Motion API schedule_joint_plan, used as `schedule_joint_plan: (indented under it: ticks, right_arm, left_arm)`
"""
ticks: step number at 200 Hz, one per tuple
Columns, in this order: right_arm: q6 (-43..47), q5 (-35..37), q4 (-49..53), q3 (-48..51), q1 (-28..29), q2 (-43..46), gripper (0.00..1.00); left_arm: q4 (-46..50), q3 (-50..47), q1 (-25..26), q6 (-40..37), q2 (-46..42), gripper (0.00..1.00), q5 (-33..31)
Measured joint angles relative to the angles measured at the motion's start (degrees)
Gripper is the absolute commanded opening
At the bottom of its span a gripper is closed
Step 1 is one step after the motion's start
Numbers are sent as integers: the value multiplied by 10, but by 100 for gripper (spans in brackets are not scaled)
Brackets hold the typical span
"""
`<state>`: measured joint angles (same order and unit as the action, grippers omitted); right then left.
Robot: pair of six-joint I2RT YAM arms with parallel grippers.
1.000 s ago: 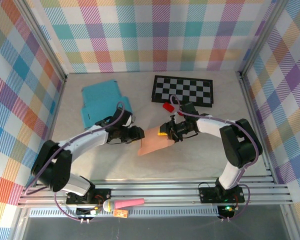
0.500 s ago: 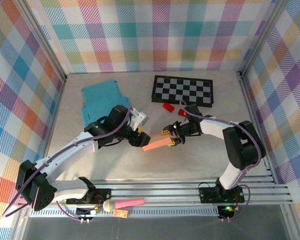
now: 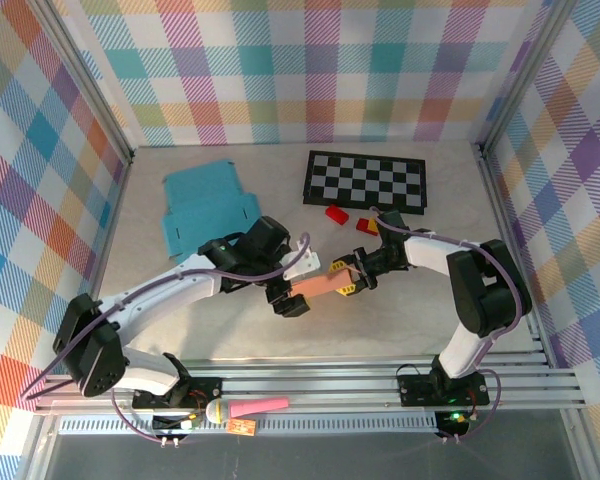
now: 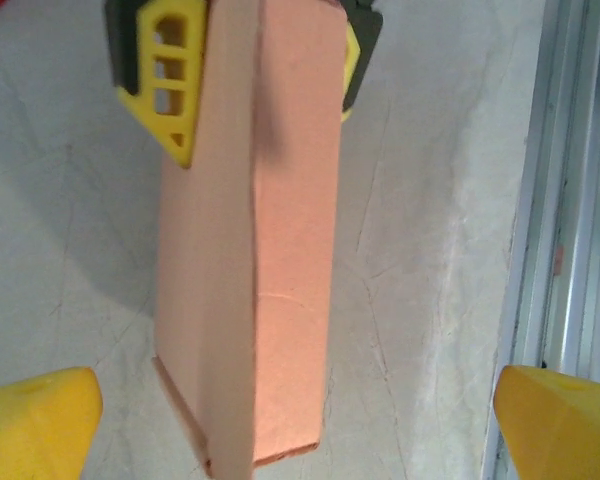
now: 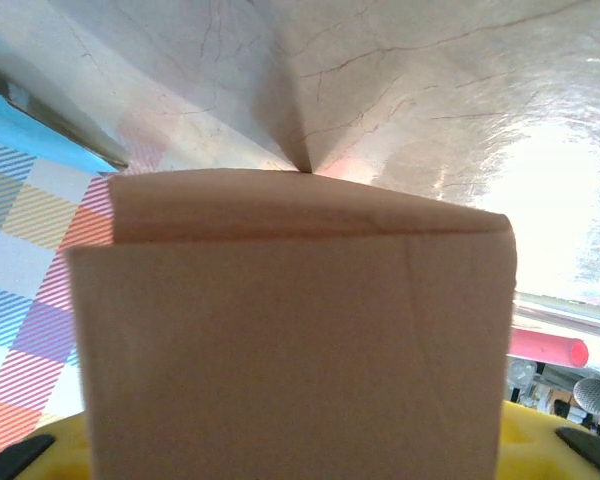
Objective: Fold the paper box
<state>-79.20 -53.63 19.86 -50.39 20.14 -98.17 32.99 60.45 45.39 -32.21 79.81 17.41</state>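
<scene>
Since a second ago the left arm has swung across toward the centre and its jaws have gone from nearly closed to spread wide, while the paper box (image 3: 320,287) has turned from a broad flat face into a long narrow shape. Largest in the scene is the pale table (image 3: 180,320), walled by bright plaid panels. At its far side lies a black-and-white checkered mat (image 3: 365,180), and to the left of that a teal flattened cardboard sheet (image 3: 205,205), well apart from the arms' work. The salmon paper box sits near the middle of the table, between the two arms. The right gripper (image 3: 345,278) pinches the box's right end, a yellow pad (image 4: 165,80) pressed against each long side; in the right wrist view the box's face (image 5: 290,340) stands close before the camera. The left gripper (image 3: 302,283) hangs over the box's other end, its yellow fingertips (image 4: 35,420) far apart on either side and touching nothing. Two small red blocks (image 3: 337,213) lie just in front of the mat, near the right arm.
</scene>
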Motion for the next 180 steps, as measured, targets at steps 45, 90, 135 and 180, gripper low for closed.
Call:
schedule_joint_plan:
  ticks: [45,90,135,180]
  right_arm:
    - [-28,-21,-16,9,-3,-15,45]
    - [-49,-26,-25,19,-11,-19,47]
    - [-59,-17,-24,30,-26,-18,50]
    - [-58,-6,-19,31,-45,-13,57]
  left_arm:
    - [-4,19,4,-13,64,100,-53]
    - [-24,26,13,-17,97,95,-78]
    - [-29,63,21,-13,146,77,-85]
    - [-23,90,26,3,171,58,-80]
